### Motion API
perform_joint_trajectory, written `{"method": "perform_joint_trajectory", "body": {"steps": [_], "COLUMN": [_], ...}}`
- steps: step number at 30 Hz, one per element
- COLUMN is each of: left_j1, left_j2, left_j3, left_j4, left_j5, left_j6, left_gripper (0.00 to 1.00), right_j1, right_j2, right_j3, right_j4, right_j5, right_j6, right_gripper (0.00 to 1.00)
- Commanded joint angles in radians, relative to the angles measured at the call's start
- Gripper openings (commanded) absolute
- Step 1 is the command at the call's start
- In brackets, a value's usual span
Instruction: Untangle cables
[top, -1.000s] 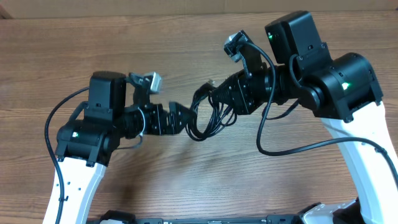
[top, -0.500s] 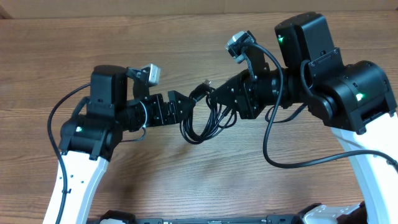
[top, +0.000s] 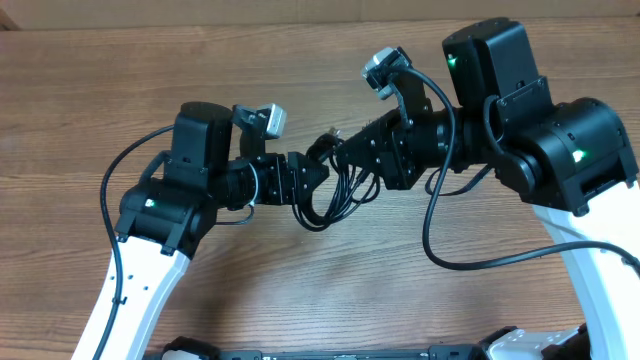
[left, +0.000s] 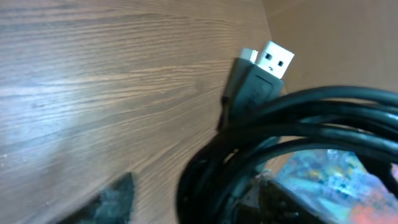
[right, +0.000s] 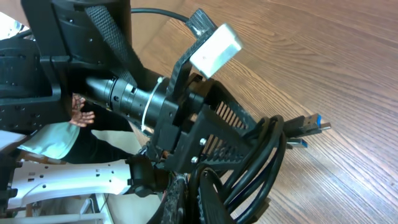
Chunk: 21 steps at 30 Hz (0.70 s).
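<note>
Because the cables (top: 333, 197) are bunched into one clump of loops, they are held up off the counter (top: 100, 90) between the two arms rather than lying flat. To my eye this lets the slack hang free and shows which strand crosses which. The right claw (top: 348, 160) is pressed together on the bundle near its upper end and acts as the anchor. In its wrist view the cords run out from between its fingers toward two blue-tipped plugs (right: 308, 124) that poke out past the loops. The left claw (top: 306, 178) faces it from the other side, nose-in against the same bundle, touching the loops or very nearly so. Its jaws look part-way apart with cords by them, but I cannot tell whether they pinch anything. The left wrist view shows mostly bare wood, with cords and silver plugs at the right, too close to read a grip. That head-on placement makes sense as a setup for taking hold of the whole bundle of loops. Judging by how dense the bunch is, the untangling looks far from done
</note>
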Motion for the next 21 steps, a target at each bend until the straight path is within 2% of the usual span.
{"method": "perform_joint_trajectory", "body": {"steps": [1,2,14,21], "left_j1": [-0.015,-0.015,-0.015,-0.014], "left_j2": [0.002,0.002,0.002,0.002], "left_j3": [-0.002,-0.002,-0.002,-0.002], "left_j4": [0.01,0.01,0.005,-0.035], "left_j5": [-0.001,-0.001,0.0,0.0], "left_j6": [0.018,0.018,0.019,0.062], "left_gripper": [0.07,0.04,0.04,0.04], "right_j1": [0.005,0.005,0.005,0.005], "right_j2": [-0.026,-0.026,-0.026,-0.026], "right_j3": [0.034,0.034,0.034,0.033], "right_j4": [0.017,0.018,-0.006,-0.063], "right_j5": [-0.024,-0.024,0.228,0.481], "right_j6": [0.003,0.003,0.003,0.003], "right_gripper": [0.04,0.04,0.04,0.04]}}
